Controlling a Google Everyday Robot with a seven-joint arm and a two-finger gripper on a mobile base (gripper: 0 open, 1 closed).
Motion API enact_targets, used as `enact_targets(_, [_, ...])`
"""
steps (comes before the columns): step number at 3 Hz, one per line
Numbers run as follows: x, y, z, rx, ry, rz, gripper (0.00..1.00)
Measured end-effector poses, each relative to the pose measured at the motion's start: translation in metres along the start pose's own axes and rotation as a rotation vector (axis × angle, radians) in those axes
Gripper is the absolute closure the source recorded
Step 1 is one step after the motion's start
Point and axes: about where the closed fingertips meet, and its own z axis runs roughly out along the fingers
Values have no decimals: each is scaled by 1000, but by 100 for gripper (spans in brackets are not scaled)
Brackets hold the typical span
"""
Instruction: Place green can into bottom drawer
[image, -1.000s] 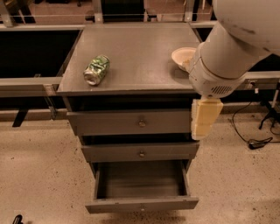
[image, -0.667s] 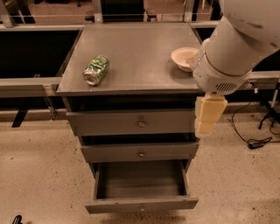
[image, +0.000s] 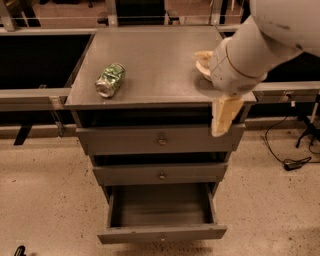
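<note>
The arm (image: 260, 45) hides most of the bowl (image: 202, 61) at the cabinet top's (image: 155, 55) 2 o'clock. The bottom drawer (image: 160, 206) stands open. The gripper (image: 224, 116) hangs at the 4 o'clock corner; it is spread wide. The green can (image: 110, 79) lies at 9 o'clock.

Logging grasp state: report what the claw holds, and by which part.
Nothing. The claw hangs at the front right edge of the cabinet with nothing in it; the green can lies on its side on top, well apart.
</note>
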Motion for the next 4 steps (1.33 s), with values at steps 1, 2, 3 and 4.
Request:
enact_targets(1, [-6,-8,-2,15,-32,-77,0])
enact_targets(2, [-6,-8,-2,14,-31,-78,0])
enact_targets(3, [-14,-16,-1,-3,1,-180,0])
enact_targets(4, [-24,-47,11,-83,45,-419,0])
